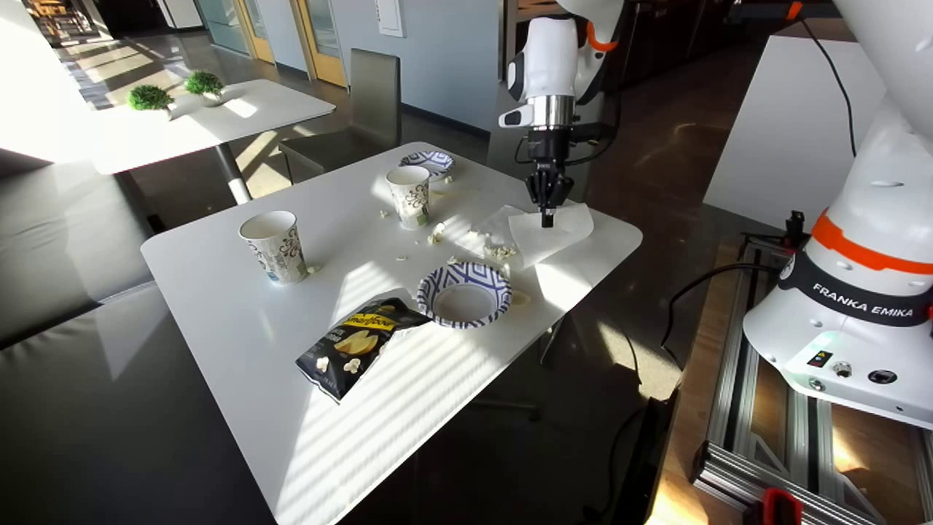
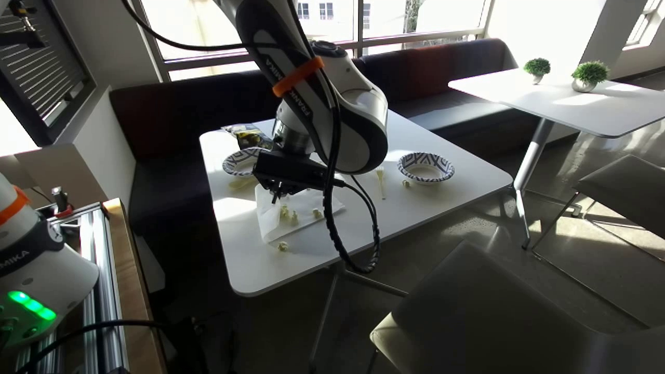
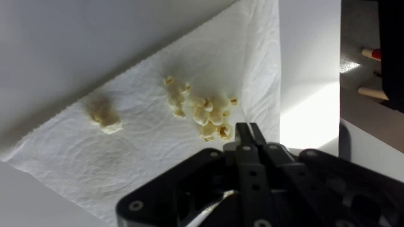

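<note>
The gripper (image 3: 250, 130) points down at a white paper towel (image 3: 148, 138), its two fingers pressed together beside a crease in the sheet. A thin pale line shows between the fingertips in the wrist view, but whether that is a pinch of towel or only glare cannot be told. The towel lies on the tabletop (image 1: 342, 219), near the rounded corner where the edge facing the robot's base (image 1: 867, 328) meets the edge facing the grey chair (image 2: 483, 311). In both exterior views its side toward the base seems to stand up as a flap.

A cluster of popcorn (image 3: 201, 116) rests on the sheet just beside the fingertips, with a lone piece (image 3: 109, 124) apart from it, close to the towel's ragged edge. Farther along the base-side edge of the tabletop lie a pale utensil (image 2: 243, 183), a patterned paper bowl (image 1: 466, 274) and a black snack bag (image 1: 355, 344).

The towel should be very light and limp; its embossed face likely gives good friction, though a sharp tug could tear it. The best hold is probably on the raised flap or a free edge, clear of the popcorn. The kernels look nearly weightless and crumbly, suited to a gentle squeeze across the middle, and they could roll if the sheet tilts.
</note>
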You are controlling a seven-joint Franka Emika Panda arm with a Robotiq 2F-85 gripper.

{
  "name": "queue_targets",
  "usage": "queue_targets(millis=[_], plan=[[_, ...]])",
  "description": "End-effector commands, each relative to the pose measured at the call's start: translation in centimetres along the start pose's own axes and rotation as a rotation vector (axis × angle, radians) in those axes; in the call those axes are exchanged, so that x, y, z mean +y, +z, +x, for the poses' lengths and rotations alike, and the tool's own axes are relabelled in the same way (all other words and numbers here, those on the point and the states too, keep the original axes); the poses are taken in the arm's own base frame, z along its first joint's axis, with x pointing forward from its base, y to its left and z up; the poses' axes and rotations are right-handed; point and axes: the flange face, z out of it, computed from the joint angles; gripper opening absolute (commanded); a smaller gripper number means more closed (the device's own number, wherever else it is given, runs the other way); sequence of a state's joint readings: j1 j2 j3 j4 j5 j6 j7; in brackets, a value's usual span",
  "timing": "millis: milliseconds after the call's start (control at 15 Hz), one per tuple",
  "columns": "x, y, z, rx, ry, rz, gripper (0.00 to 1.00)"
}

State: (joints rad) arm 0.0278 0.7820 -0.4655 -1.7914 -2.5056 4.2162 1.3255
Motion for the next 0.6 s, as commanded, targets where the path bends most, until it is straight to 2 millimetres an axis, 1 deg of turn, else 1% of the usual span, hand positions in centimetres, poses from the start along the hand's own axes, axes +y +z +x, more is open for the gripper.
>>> queue_targets(millis=[0, 133, 267, 400, 533], plan=[[-1.4, -3.5, -0.4, 0.009, 0.159, -0.094, 0.00], [-1.3, -4.8, 0.1, 0.004, 0.160, -0.197, 0.00], [-0.9, -5.1, 0.8, -0.041, 0.119, -0.258, 0.00], [-0.1, -4.6, 2.4, -0.073, 0.037, -0.325, 0.00], [0.5, -3.4, 4.0, -0.106, -0.075, -0.365, 0.00]])
